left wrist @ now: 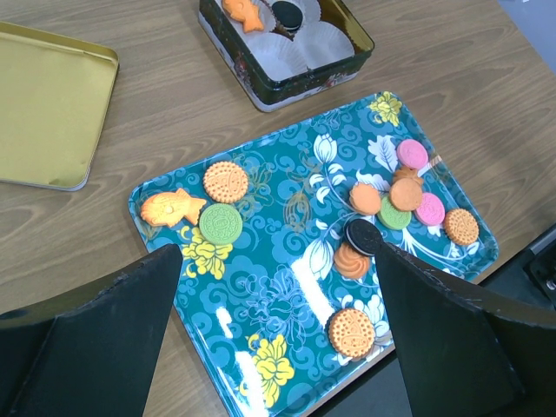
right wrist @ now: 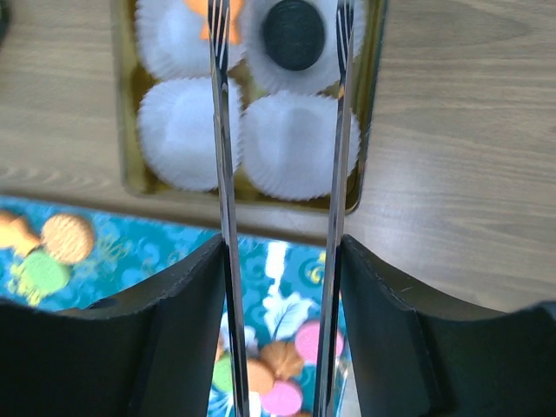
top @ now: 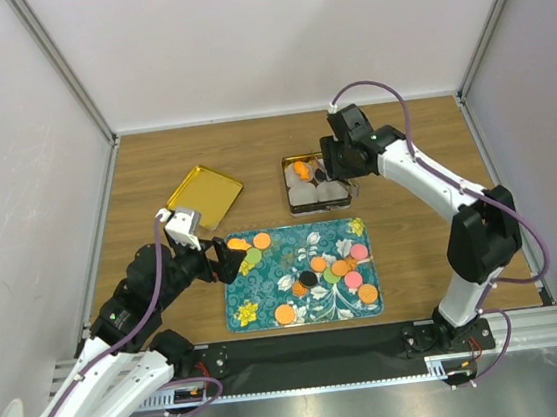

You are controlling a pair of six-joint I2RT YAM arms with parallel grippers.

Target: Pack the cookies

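1. Most cookies (top: 337, 265) lie on the teal tray (top: 300, 312). One group is at its right part and a few are near its upper left corner.
2. One black cookie (right wrist: 294, 35) and one orange cookie (top: 300, 170) sit in white paper cups (right wrist: 291, 143) inside the tin (top: 290, 195).
3. The right gripper (right wrist: 280, 10) hangs above the tin, its fingers apart and holding nothing.
4. The left gripper (left wrist: 278, 252) hovers over the left part of the tray, jaws wide and empty.
5. A gold lid (top: 204, 196) lies on the table (top: 154, 172), left of the tin.
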